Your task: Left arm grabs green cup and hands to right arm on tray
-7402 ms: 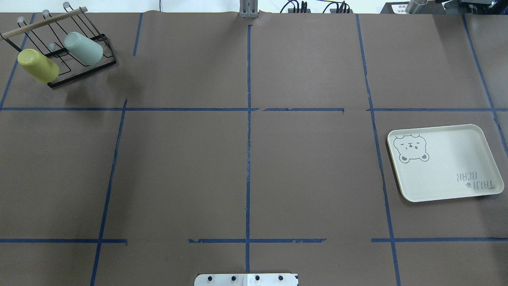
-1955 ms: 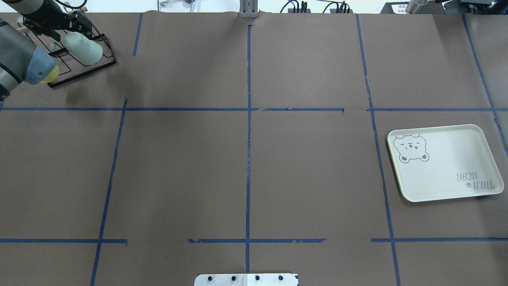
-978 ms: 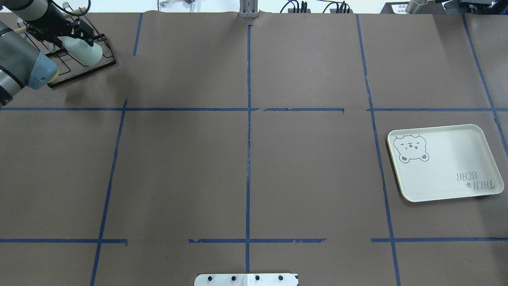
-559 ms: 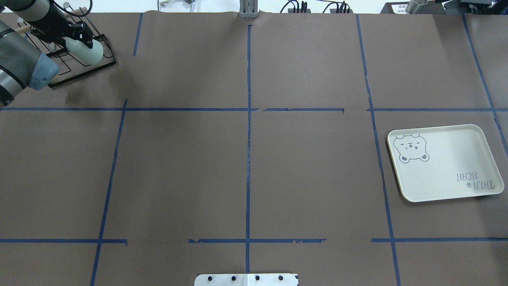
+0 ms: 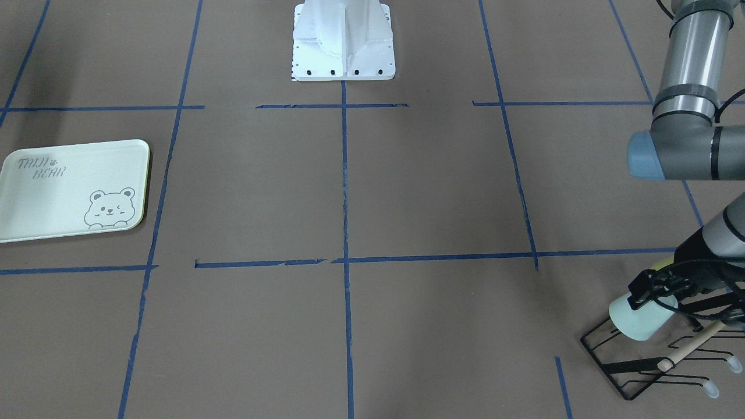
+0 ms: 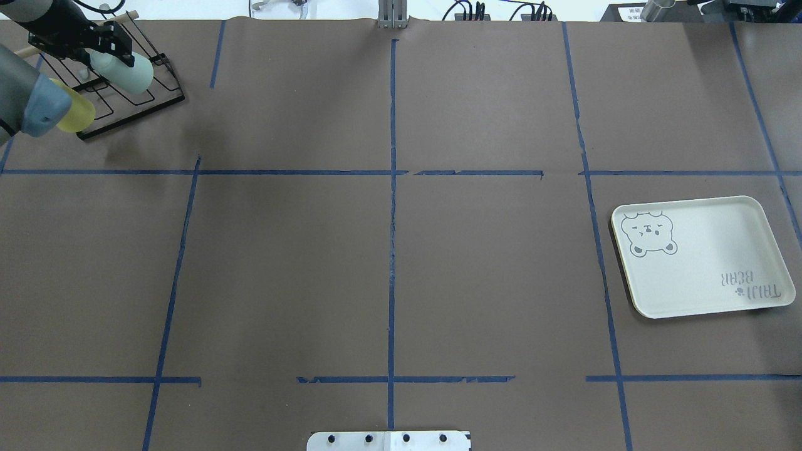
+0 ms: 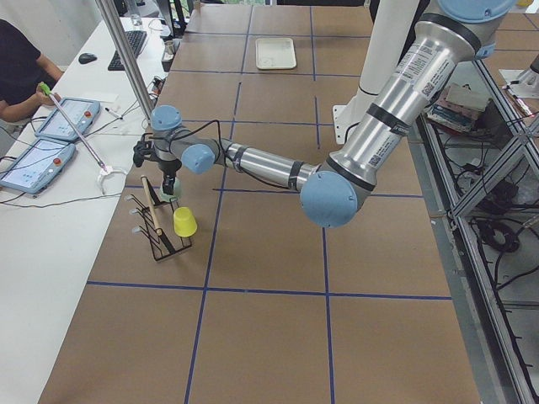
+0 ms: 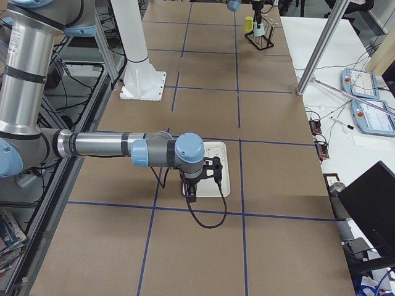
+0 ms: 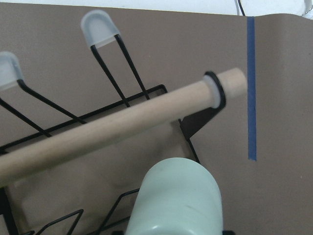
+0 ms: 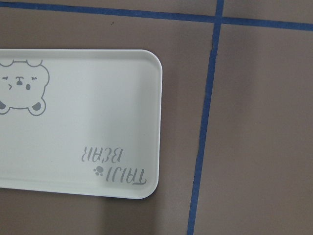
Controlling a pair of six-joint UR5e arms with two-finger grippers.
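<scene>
The pale mint-green cup (image 6: pixel 128 72) lies tilted over the black wire rack (image 6: pixel 147 103) at the far left corner. My left gripper (image 6: pixel 111 51) is shut on its base end. The front view shows the same grip, with the gripper (image 5: pixel 649 291) on the cup (image 5: pixel 640 320). The cup (image 9: pixel 178 200) fills the bottom of the left wrist view. The cream tray (image 6: pixel 702 275) lies bare at the right, and also shows in the front view (image 5: pixel 52 198). My right gripper (image 8: pixel 191 192) hangs over the tray's near edge; I cannot tell if it is open.
A yellow-green cup (image 6: pixel 76 114) hangs on the rack's near side, partly behind my left arm's wrist. The rack's wooden dowel (image 9: pixel 112 132) runs just above the green cup. Blue tape lines cross the brown table. The robot's base plate (image 6: pixel 388 440) sits at the near edge.
My left arm came in to the rack and closed on the green cup. Over the last half second the gripper and cup shifted up and to the left. The tray has not moved.
</scene>
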